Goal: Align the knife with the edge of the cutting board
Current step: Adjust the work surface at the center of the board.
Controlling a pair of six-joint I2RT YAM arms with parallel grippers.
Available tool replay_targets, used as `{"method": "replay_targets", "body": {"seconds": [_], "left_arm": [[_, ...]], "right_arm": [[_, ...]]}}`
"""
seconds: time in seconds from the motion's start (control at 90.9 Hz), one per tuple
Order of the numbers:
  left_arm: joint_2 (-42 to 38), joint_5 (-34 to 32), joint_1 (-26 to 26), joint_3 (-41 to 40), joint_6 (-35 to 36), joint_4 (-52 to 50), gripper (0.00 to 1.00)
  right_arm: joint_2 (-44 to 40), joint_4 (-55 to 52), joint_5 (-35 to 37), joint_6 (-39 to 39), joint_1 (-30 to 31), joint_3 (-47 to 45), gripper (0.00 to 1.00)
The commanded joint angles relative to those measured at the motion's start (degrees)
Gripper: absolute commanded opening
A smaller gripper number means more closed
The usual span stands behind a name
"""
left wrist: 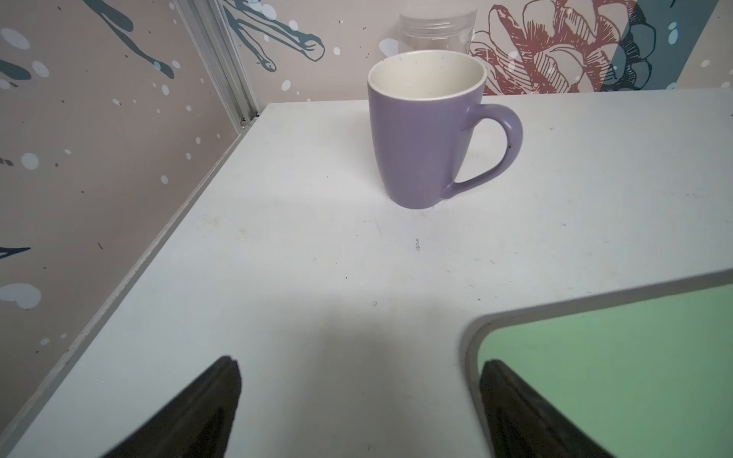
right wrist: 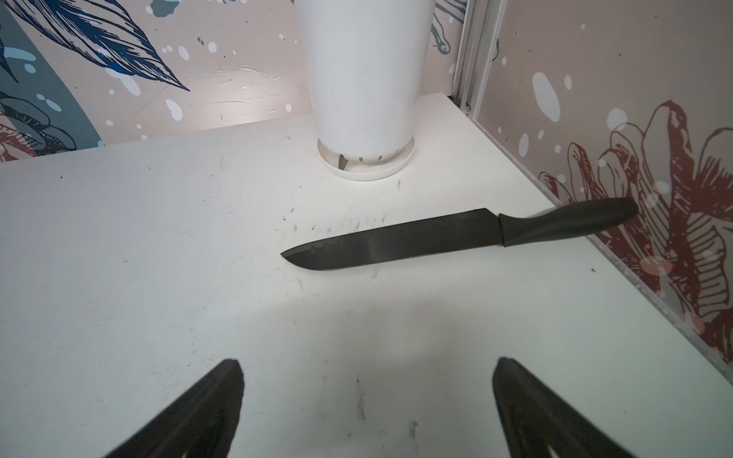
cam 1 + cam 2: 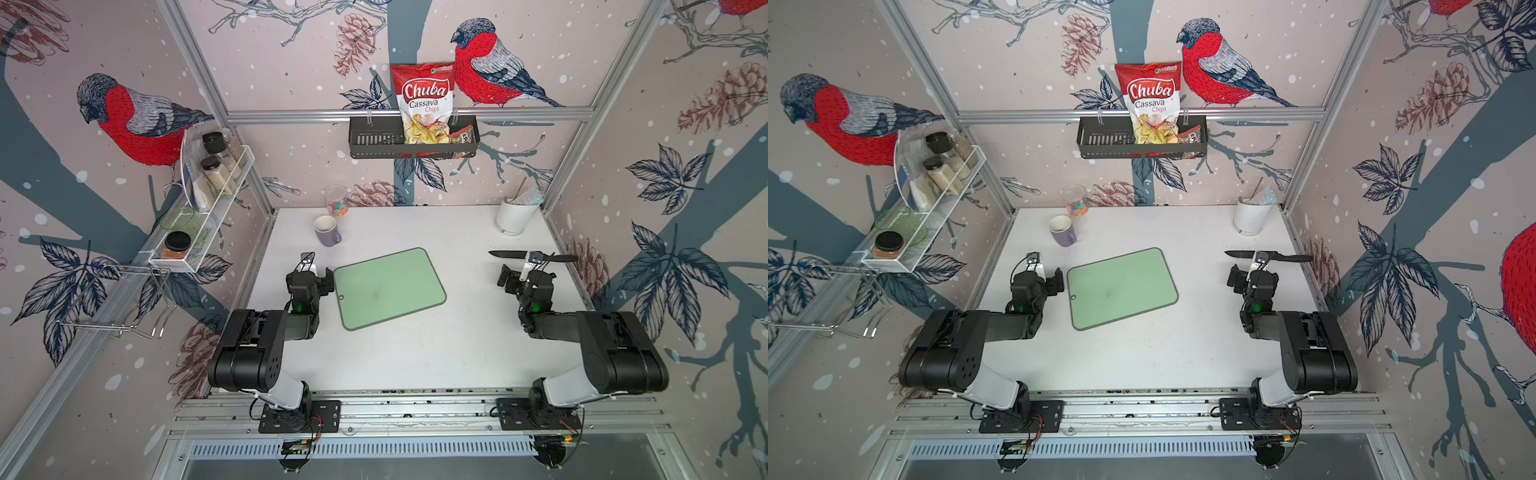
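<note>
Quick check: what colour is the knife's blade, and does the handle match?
Black, blade and handle alike; the knife shows best in the right wrist view.

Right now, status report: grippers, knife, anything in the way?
Both open, empty: left gripper at a corner of the cutting board, right gripper short of the knife. Knife flat on table, apart from board. Nothing between them.

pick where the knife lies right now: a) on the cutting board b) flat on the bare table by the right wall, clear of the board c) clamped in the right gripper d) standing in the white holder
B: the knife lies flat on the table, apart from the cutting board, and the right gripper is open and empty.
</note>
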Motion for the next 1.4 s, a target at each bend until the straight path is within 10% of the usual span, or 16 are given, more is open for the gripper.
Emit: {"method": "replay_targets", "body": {"seconds": [0.0, 0.572, 0.726, 0.858, 1.068, 1.387], "left_arm": [[-0.03, 0.59, 0.24, 0.16, 0.00, 1.12, 0.96], [-0.20, 2.72, 1.72, -0.39, -1.20, 1.76, 0.96], [-13.09, -10.57, -4.27, -0.38, 1.30, -7.83, 0.97], [-25.06, -17.74, -4.34, 5.15, -25.60, -34.92, 0.96], [-22.87, 9.76, 3.22, 5.88, -36.67, -43.55, 0.92], [-13.92, 11.54, 2.67, 8.82, -37.25, -54.31, 0.80]], "right_arm": [[-0.30, 1.05, 0.21, -0.12, 0.02, 0.11, 1.00], [-0.31, 0.98, -0.99, 0.34, -0.64, 0.16, 1.00], [-8.11, -12.16, 15.36, -5.29, 8.24, 5.17, 1.00], [-10.48, -34.10, 9.62, 5.55, 11.14, 16.79, 1.00], [0.74, -43.00, -17.58, 28.02, 7.69, 24.88, 1.00], [17.37, -52.05, -15.37, 30.14, 20.94, 37.61, 0.98]]}}
